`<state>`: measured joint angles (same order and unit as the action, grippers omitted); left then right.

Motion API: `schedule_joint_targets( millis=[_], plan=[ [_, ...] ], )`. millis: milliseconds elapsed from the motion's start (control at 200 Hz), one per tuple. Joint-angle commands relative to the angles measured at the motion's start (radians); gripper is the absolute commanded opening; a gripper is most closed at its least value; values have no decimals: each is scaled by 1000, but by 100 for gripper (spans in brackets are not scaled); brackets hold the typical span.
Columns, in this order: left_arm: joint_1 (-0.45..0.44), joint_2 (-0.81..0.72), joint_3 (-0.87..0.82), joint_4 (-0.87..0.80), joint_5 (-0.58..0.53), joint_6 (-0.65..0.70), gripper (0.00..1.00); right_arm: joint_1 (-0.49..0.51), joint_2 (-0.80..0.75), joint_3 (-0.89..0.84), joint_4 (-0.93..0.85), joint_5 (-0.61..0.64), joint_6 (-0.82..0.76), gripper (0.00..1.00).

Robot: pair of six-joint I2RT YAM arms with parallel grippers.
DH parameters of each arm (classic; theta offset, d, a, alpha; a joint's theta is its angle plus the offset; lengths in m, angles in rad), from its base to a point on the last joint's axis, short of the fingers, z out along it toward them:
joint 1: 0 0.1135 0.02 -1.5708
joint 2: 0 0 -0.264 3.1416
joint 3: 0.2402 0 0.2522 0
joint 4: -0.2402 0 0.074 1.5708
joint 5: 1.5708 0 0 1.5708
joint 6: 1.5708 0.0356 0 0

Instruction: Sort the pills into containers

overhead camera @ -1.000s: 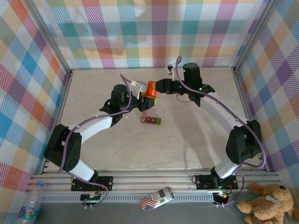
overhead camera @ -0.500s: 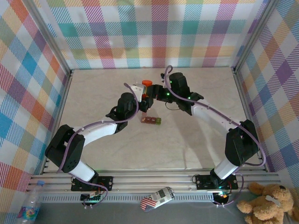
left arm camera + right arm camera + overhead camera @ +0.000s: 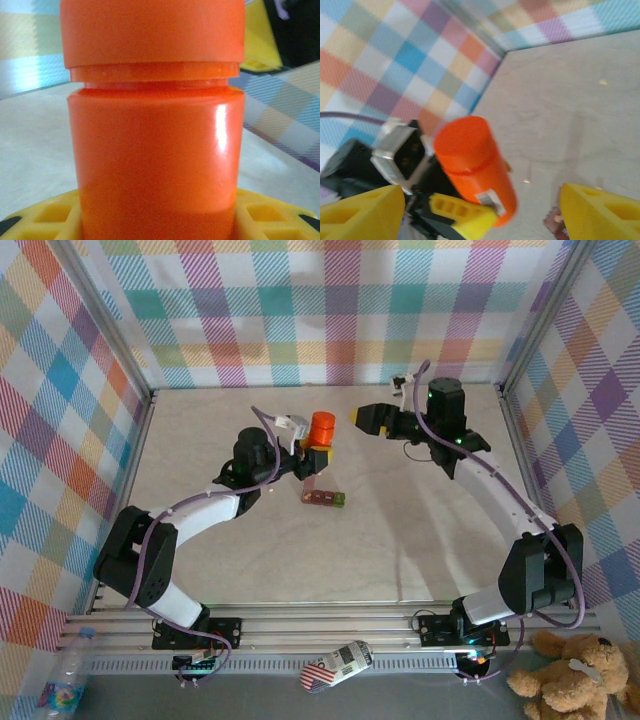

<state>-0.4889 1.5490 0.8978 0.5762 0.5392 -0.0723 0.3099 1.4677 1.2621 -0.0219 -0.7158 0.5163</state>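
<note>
- While our left gripper (image 3: pixel 318 451) pinches the orange pill bottle (image 3: pixel 321 426), we see the right gripper (image 3: pixel 362 420) spread, clear of it.
- Containers (image 3: pixel 325 498) lie just beside the bottle.
- We should centre on the cap (image 3: pixel 150 30) before closing.

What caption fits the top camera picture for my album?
Left hand holds the orange bottle near the containers; right hand open beside it.

The bottle (image 3: pixel 155 130) is cut off top and bottom in the left wrist view. In the blurred right wrist view, the containers (image 3: pixel 554 223) leave the bottom edge.
</note>
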Motion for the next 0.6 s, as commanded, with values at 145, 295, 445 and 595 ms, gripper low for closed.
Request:
schedule_joint_targets(
  millis=[145,295,445,595],
  plan=[
    [-2,28,103,16,223,-43,0,64,96,166,-105,-138,-127,81],
    [-2,31,114,9,231,-45,0,85,120,177,-104,-125,-124,78],
    [-3,31,113,7,242,-49,0,101,136,183,-102,-125,-123,72],
    [-5,32,114,5,249,-50,0,115,151,195,-105,-126,-122,65]
  ],
)
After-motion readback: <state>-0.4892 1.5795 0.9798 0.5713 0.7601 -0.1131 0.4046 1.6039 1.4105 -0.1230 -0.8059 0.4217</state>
